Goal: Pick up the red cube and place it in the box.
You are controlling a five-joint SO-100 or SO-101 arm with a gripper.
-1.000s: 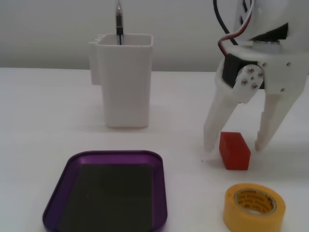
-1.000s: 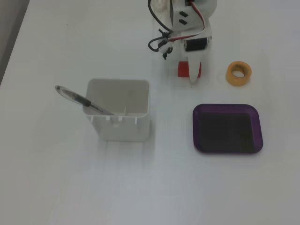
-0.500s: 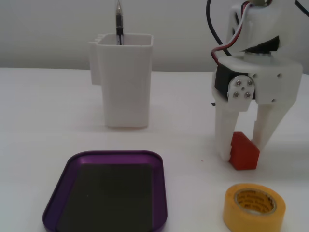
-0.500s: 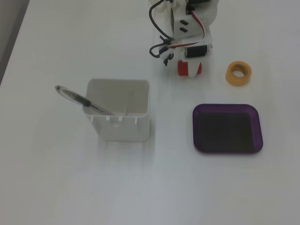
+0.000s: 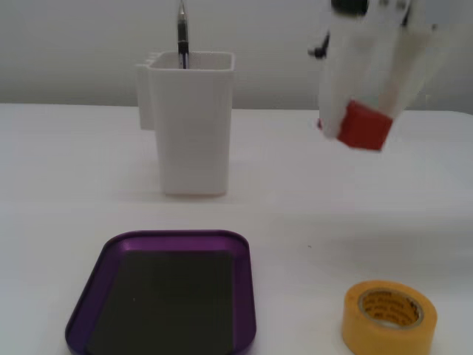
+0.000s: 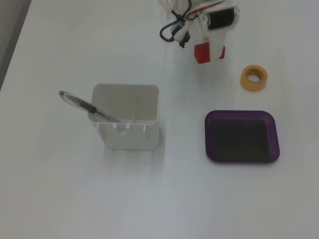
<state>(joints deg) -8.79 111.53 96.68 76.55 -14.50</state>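
The red cube hangs in the air, well above the white table, and my gripper is shut on it; the arm is motion-blurred in this fixed view. From above, the red cube sits between the white fingers of my gripper near the top of the picture. The box is a shallow purple tray with a dark floor, lying empty at the front left, well clear of the gripper. In the view from above the box lies below and right of the cube.
A tall white container with a pen in it stands at the back. A yellow tape roll lies at the front right, below the lifted cube; from above the tape roll lies right of the gripper.
The gripper closed on the red cube on the table, then lifted it clear of the surface. The cube now hangs high above where it lay.
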